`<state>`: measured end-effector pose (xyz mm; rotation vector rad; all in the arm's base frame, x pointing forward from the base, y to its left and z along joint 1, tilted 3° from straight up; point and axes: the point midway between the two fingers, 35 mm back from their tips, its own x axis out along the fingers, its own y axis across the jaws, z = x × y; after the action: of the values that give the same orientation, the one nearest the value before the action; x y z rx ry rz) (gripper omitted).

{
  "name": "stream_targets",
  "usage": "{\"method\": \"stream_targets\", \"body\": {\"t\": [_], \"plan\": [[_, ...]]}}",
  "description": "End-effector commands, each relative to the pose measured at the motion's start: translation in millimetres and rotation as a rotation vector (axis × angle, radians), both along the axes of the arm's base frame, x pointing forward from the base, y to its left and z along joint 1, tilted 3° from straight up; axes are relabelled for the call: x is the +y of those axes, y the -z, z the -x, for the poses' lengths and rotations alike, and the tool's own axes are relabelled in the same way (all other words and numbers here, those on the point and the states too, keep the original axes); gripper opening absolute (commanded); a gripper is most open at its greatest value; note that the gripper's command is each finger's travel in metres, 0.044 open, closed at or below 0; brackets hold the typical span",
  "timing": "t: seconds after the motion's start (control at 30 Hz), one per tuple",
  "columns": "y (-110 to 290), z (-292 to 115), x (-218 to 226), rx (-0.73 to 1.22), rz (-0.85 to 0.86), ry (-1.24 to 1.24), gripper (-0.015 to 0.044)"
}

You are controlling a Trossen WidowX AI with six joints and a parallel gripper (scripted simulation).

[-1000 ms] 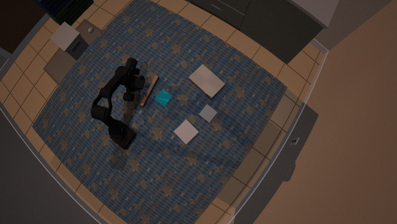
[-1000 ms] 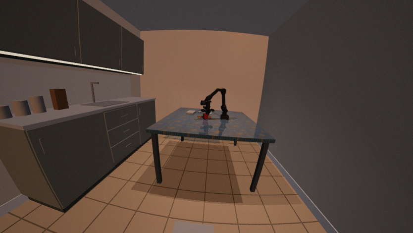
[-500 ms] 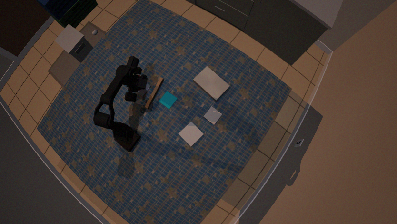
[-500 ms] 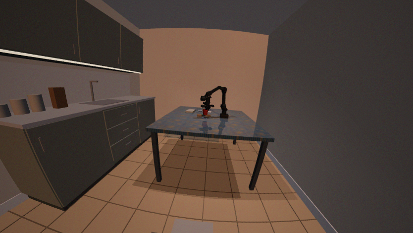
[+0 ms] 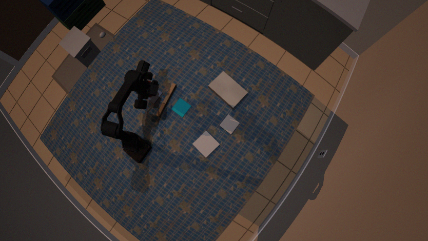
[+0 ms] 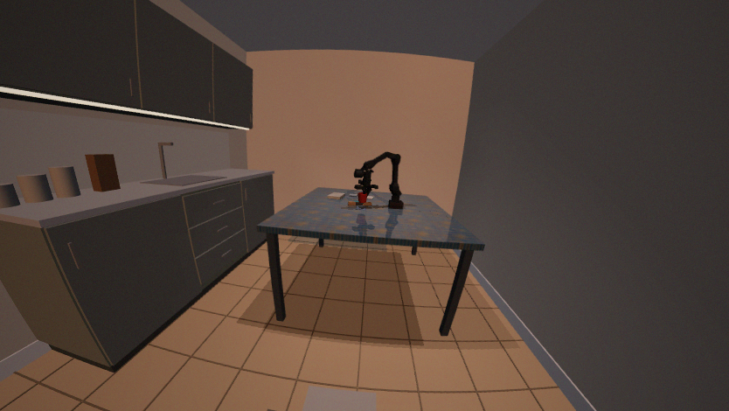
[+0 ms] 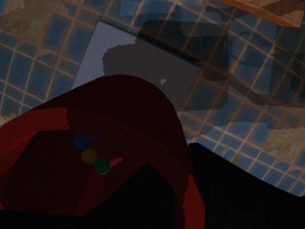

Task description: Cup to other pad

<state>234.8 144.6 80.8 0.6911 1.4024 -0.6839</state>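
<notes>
The red cup (image 6: pixel 362 198) (image 7: pixel 142 98) looks about upright in the exterior view. My gripper (image 6: pixel 364 191) (image 7: pixel 180 154) is shut on its wall and holds it above a pale grey pad (image 5: pixel 155 96) (image 7: pixel 98 49). Inside the cup lie a blue marble (image 7: pixel 80 142), a yellow marble (image 7: pixel 89 156) and a green marble (image 7: pixel 102 166). A teal pad (image 5: pixel 181 107) lies beyond the wooden bar from the cup. In the top view the arm hides most of the cup. The cup's underside is hidden in the wrist view.
A low wooden bar (image 5: pixel 167 100) (image 7: pixel 274 15) stands between the grey and teal pads. Farther right on the patterned table (image 5: pixel 185 176) are a large cream block (image 5: pixel 228 89), a small grey square (image 5: pixel 229 124) and a white square (image 5: pixel 206 144).
</notes>
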Motion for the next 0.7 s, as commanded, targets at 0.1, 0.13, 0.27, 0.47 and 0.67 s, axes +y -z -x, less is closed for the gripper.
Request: {"method": "stream_targets", "body": {"t": [0.1, 0.13, 0.27, 0.47, 0.67], "plan": [[0, 0, 0, 0.0, 0.0, 0.0, 0.0], [0, 0, 0, 0.0, 0.0, 0.0, 0.0], [0, -2, -4, -0.001, 0.001, 0.0, 0.0], [-1, -6, -15, -0.002, 0.003, 0.002, 0.0], [-2, -11, -27, -0.004, 0.004, 0.003, 0.0]]}}
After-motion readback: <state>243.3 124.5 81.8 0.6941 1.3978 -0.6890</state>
